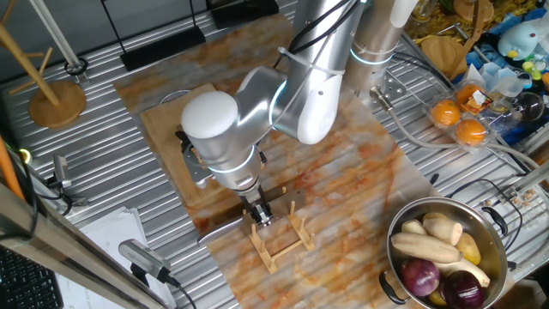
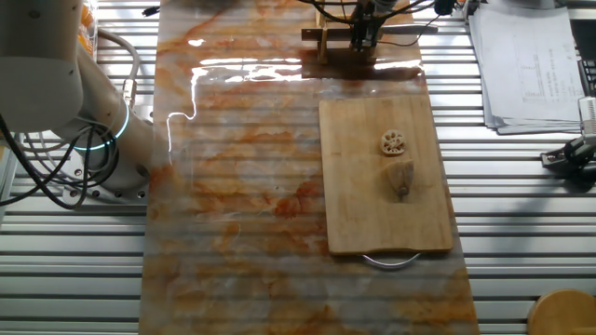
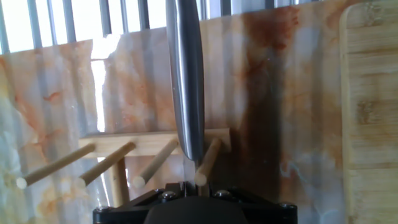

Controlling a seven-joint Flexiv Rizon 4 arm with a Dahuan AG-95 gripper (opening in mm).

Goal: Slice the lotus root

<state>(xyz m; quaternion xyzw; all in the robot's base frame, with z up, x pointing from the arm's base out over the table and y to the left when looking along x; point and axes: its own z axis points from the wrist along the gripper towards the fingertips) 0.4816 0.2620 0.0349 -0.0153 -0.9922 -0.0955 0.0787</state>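
Note:
The lotus root chunk point(image 2: 399, 177), tan and stubby, lies on the wooden cutting board point(image 2: 354, 214), with one round holed slice point(image 2: 394, 141) just beyond it. My gripper point(image 2: 363, 26) is far from them, at the wooden peg rack point(image 2: 326, 42) past the board's end. In the hand view my gripper point(image 3: 191, 184) is shut on a knife, whose steel handle point(image 3: 185, 81) runs straight out past the rack's pegs point(image 3: 155, 149). In one fixed view the gripper point(image 1: 257, 211) sits low at the rack point(image 1: 279, 239), and the arm hides the lotus root.
A steel pot point(image 1: 493, 232) holds long pale roots and purple onions at the front right. Oranges in a plastic tray point(image 1: 459, 120) are behind it. A wooden stand point(image 1: 56, 103) is at the left, and papers point(image 2: 531, 65) lie beside the board.

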